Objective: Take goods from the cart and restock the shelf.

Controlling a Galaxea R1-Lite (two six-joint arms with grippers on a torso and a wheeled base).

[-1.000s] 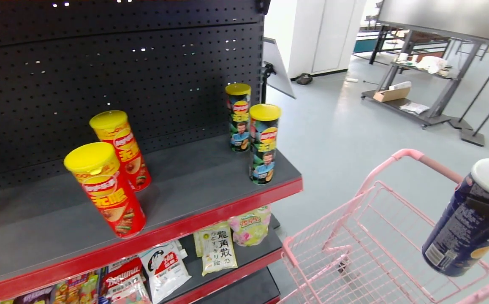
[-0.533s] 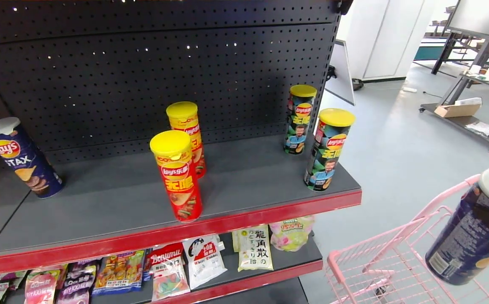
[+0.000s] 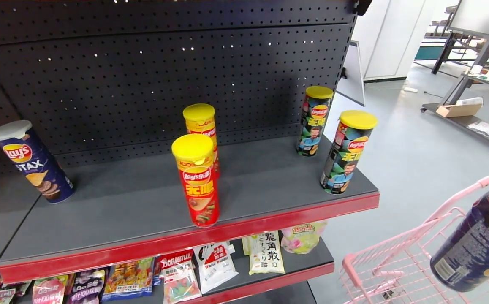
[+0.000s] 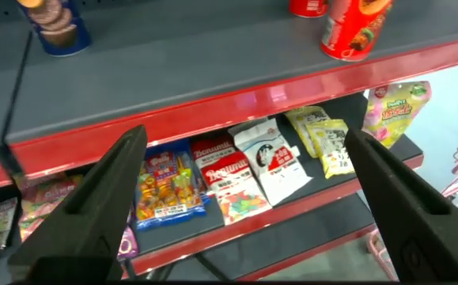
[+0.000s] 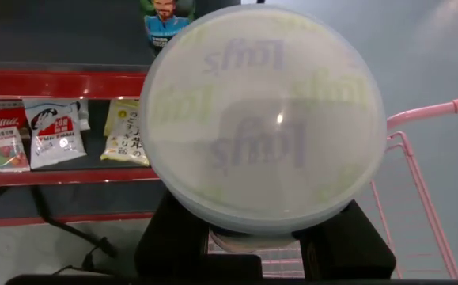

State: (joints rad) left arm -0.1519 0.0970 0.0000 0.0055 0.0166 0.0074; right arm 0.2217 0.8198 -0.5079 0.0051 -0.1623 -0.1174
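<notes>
Clamped around a dark blue can with a white lid, the right hand is seen at the far right of the head view. The can is held tilted, lid uppermost, above the pink wire cart and well apart from the shelf. The left hand is released, its 2 dark fingers spread wide, in front of the red shelf edge and the lower tier of snack bags. On the grey shelf board, 5 cans are found upright: 1 blue can with a white lid at the left by the pegboard, 2 red cans with yellow lids near the middle, 1 behind the other, and 2 dark patterned cans with yellow lids at the right end, the nearer 1 close to the front edge.
</notes>
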